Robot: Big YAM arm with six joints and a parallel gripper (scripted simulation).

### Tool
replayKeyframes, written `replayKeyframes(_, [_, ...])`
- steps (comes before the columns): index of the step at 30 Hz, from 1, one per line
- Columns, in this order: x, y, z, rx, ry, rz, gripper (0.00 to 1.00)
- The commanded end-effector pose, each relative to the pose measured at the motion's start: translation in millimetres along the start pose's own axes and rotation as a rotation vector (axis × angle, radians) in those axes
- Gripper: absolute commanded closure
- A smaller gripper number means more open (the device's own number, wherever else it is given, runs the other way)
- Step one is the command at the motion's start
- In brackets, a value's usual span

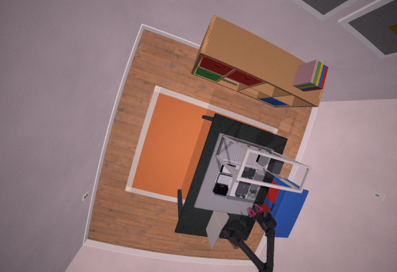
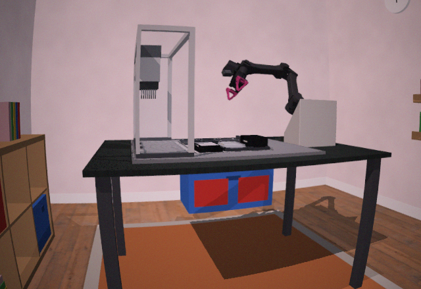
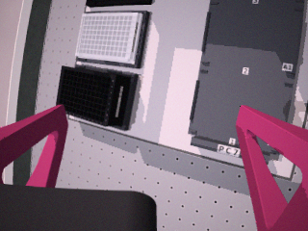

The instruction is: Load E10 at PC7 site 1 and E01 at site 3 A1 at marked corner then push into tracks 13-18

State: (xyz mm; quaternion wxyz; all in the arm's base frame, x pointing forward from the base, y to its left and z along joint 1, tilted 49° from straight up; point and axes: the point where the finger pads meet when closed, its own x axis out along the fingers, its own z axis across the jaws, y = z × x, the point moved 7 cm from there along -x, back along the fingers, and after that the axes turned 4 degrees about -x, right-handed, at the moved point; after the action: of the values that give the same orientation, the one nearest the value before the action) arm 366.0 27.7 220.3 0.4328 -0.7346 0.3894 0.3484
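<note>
My gripper (image 3: 152, 115) (image 2: 236, 88) is open and empty, its pink fingers spread wide, tilted down high above the deck's near end. In the wrist view three items lie in a row at the left. The dark grey carrier PC7 (image 3: 246, 77) lies to their right on the apron with nothing on its sites; its label end is nearest me. The same row shows in the exterior view: block (image 2: 253, 140), white plate (image 2: 231, 144), black-framed plate (image 2: 207, 147).
The instrument's tall white frame (image 2: 164, 88) with a pipetting head (image 2: 149, 71) stands over the rails (image 2: 159, 144) at the deck's far end. The arm's grey pedestal (image 2: 311, 122) stands on the table behind me. A blue cabinet (image 2: 225, 190) sits beside the table.
</note>
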Motion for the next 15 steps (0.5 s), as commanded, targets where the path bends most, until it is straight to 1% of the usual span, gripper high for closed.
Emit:
replayKeyframes(1, [0.5,-23.6,14.6,0.062,0.006,0.055,0.0])
replayKeyframes(2, [7.2,-26.0,18.5,0.068,0.018,0.086,0.0])
replayKeyframes(3, [8.2,-28.1,19.8,0.074,0.03,0.116,0.0])
replayKeyframes(5, [8.2,-28.1,19.8,0.074,0.03,0.116,0.0])
replayKeyframes(9, [35.8,-37.1,37.5,0.086,0.099,0.228,0.0])
replayKeyframes(10, [37.0,-38.9,39.1,0.089,0.117,0.256,0.0])
replayKeyframes(11, [37.6,-39.8,39.8,0.09,0.127,0.272,0.0])
replayKeyframes(13, [51.7,-43.8,49.8,0.09,0.17,0.322,0.0])
replayKeyframes(14, [52.6,-44.8,51.0,0.091,0.186,0.34,0.0])
replayKeyframes(15, [59.7,-46.6,56.3,0.089,0.21,0.362,0.0])
